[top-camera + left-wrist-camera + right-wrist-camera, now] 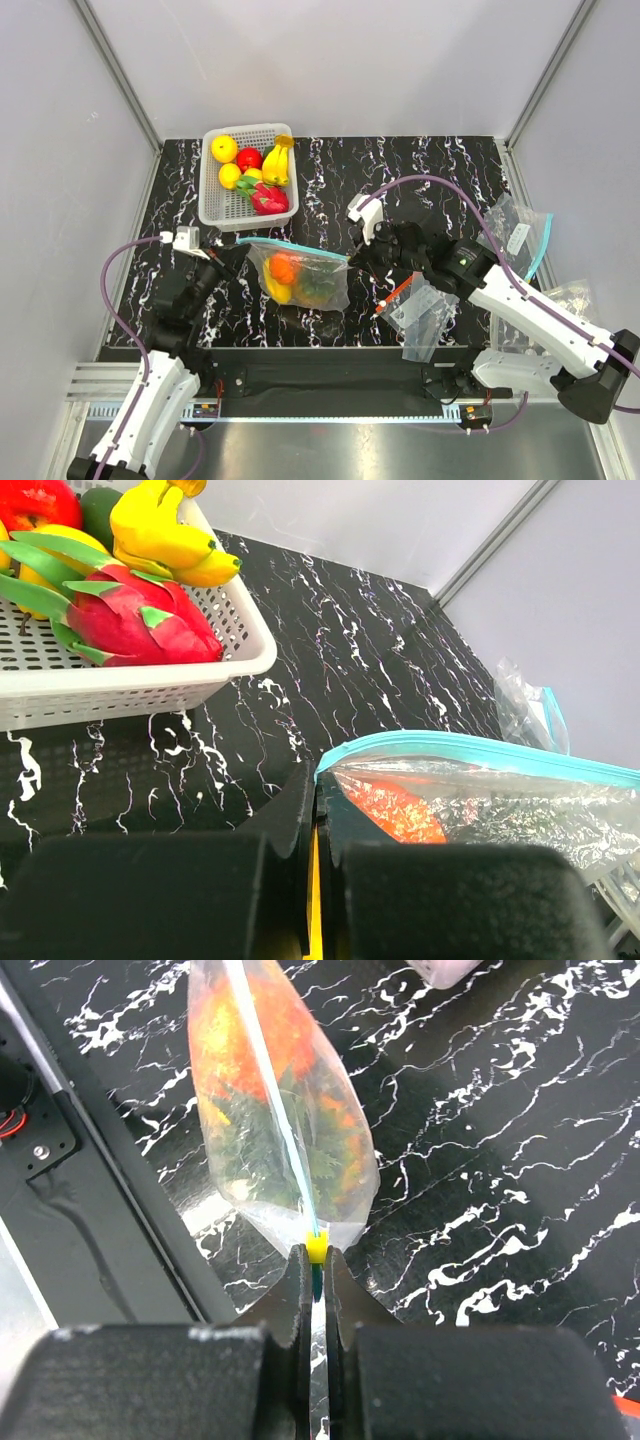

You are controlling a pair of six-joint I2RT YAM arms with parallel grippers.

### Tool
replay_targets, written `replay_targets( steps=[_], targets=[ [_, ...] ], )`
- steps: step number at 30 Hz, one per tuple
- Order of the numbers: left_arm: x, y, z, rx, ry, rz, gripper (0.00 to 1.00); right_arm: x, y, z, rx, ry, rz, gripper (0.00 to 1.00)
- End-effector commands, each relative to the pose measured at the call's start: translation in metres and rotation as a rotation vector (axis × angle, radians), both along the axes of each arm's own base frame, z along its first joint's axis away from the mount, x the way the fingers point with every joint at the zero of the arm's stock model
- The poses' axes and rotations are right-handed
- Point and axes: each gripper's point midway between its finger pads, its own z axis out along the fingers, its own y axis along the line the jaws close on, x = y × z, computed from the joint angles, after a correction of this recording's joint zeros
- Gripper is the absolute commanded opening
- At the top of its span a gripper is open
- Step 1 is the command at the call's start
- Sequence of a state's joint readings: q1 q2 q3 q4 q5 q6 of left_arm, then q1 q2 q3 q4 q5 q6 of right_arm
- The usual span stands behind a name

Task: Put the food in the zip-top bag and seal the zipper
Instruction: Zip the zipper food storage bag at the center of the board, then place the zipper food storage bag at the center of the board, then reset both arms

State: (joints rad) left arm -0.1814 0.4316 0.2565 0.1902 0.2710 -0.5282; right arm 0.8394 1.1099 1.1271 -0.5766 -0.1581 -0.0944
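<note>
Over table (pixel 420 170), L hand (pixel 232 245) & R hand (pixel 353 258) pinched shut on zipper (pixel 292 248) ends, food (pixel 283 268) inside bag (pixel 328 288)

Overhead camera looks down on the table (pixel 430 170); both close wrist cameras share the zip-top bag (pixel 300 278).

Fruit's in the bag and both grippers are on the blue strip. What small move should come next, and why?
Probably open both grippers to let go of the zipper, as the slider is already at its right end. Both are shut on its ends, the food is inside the zip-top bag, and whether the strip is fully sealed cannot be told.
</note>
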Motion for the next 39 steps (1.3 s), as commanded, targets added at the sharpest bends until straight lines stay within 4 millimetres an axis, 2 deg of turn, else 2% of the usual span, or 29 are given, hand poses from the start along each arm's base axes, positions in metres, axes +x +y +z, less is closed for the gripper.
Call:
replay_targets(
  steps=[1, 4, 6, 7, 9, 10, 12, 13, 15, 17, 19, 20, 21, 22, 23, 24, 25, 26, 27, 28, 29, 30, 31, 33, 35, 36, 37, 38, 39],
  targets=[
    [0.014, 0.032, 0.027, 0.01, -0.073, 0.177, 0.0, 0.005, -0.02, 0.008, -0.019, -0.024, -0.09, 0.0],
    [0.017, 0.037, 0.029, -0.011, -0.07, 0.213, 0.0, 0.012, -0.02, 0.014, -0.002, -0.054, -0.11, 0.0],
    [0.02, 0.037, 0.034, -0.019, -0.074, 0.218, 0.0, 0.019, -0.012, 0.024, 0.035, -0.086, -0.11, 0.0],
    [0.023, 0.039, 0.04, -0.023, -0.085, 0.231, 0.0, 0.024, -0.007, 0.023, 0.034, -0.085, -0.112, 0.01],
    [0.031, 0.04, 0.047, -0.011, -0.08, 0.244, 0.0, 0.034, 0.001, 0.036, 0.058, -0.113, -0.121, 0.0],
    [0.034, 0.042, 0.048, 0.0, -0.077, 0.252, 0.0, 0.04, 0.005, 0.032, 0.048, -0.106, -0.123, 0.0],
    [0.04, 0.041, 0.049, 0.008, -0.068, 0.256, 0.0, 0.052, 0.011, 0.041, 0.061, -0.121, -0.133, 0.0],
    [0.041, 0.042, 0.056, 0.001, -0.092, 0.26, 0.0, 0.063, 0.011, 0.037, 0.05, -0.113, -0.153, 0.0],
    [0.044, 0.045, 0.059, -0.004, -0.109, 0.277, 0.0, 0.077, 0.015, 0.044, 0.077, -0.116, -0.163, 0.0],
    [0.047, 0.054, 0.065, -0.033, -0.115, 0.334, 0.02, 0.099, 0.012, 0.044, 0.107, -0.101, -0.202, 0.01],
    [0.05, 0.057, 0.064, -0.038, -0.099, 0.355, 0.21, 0.114, 0.01, 0.045, 0.132, -0.088, -0.235, 0.37],
    [0.053, 0.055, 0.067, -0.038, -0.093, 0.348, 0.49, 0.119, 0.009, 0.046, 0.141, -0.076, -0.254, 0.56],
    [0.054, 0.053, 0.072, -0.031, -0.088, 0.337, 0.61, 0.12, 0.011, 0.054, 0.152, -0.079, -0.253, 0.77],
    [0.053, 0.05, 0.066, 0.004, -0.051, 0.317, 0.68, 0.12, 0.009, 0.053, 0.145, -0.066, -0.261, 0.82],
    [0.052, 0.05, 0.078, 0.007, -0.058, 0.314, 0.75, 0.121, 0.008, 0.058, 0.161, -0.06, -0.289, 0.84],
    [0.05, 0.05, 0.082, 0.007, -0.051, 0.315, 0.9, 0.122, 0.006, 0.061, 0.171, -0.06, -0.311, 0.94],
    [0.046, 0.053, 0.076, 0.024, -0.008, 0.325, 0.96, 0.12, 0.001, 0.069, 0.19, -0.073, -0.334, 1.0],
    [0.039, 0.055, 0.087, 0.027, -0.027, 0.329, 0.99, 0.122, -0.006, 0.075, 0.209, -0.081, -0.384, 1.0],
    [0.034, 0.057, 0.103, 0.026, -0.056, 0.336, 0.99, 0.12, -0.011, 0.076, 0.218, -0.084, -0.406, 1.0],
    [0.027, 0.061, 0.097, 0.044, -0.011, 0.352, 0.99, 0.113, -0.016, 0.09, 0.263, -0.103, -0.413, 1.0],
    [0.022, 0.065, 0.1, 0.036, -0.001, 0.37, 0.99, 0.112, -0.022, 0.098, 0.305, -0.108, -0.454, 1.0],
    [0.013, 0.069, 0.107, 0.024, -0.007, 0.387, 0.99, 0.108, -0.026, 0.098, 0.321, -0.106, -0.467, 1.0],
    [0.005, 0.072, 0.109, 0.034, 0.019, 0.394, 0.99, 0.099, -0.035, 0.114, 0.373, -0.127, -0.488, 1.0],
    [-0.01, 0.069, 0.11, 0.062, 0.039, 0.361, 0.99, 0.088, -0.052, 0.123, 0.437, -0.126, -0.556, 1.0],
    [-0.022, 0.062, 0.121, 0.096, 0.024, 0.304, 0.99, 0.081, -0.065, 0.122, 0.47, -0.114, -0.611, 1.0],
    [-0.029, 0.056, 0.113, 0.118, 0.066, 0.257, 0.99, 0.071, -0.075, 0.134, 0.516, -0.128, -0.629, 1.0],
    [-0.037, 0.05, 0.118, 0.141, 0.056, 0.209, 0.99, 0.066, -0.08, 0.135, 0.537, -0.122, -0.645, 1.0],
    [-0.042, 0.047, 0.116, 0.16, 0.069, 0.183, 0.99, 0.06, -0.085, 0.134, 0.557, -0.099, -0.665, 1.0],
    [-0.05, 0.046, 0.105, 0.187, 0.113, 0.16, 0.99, 0.048, -0.095, 0.138, 0.587, -0.103, -0.666, 1.0]
  ],
)
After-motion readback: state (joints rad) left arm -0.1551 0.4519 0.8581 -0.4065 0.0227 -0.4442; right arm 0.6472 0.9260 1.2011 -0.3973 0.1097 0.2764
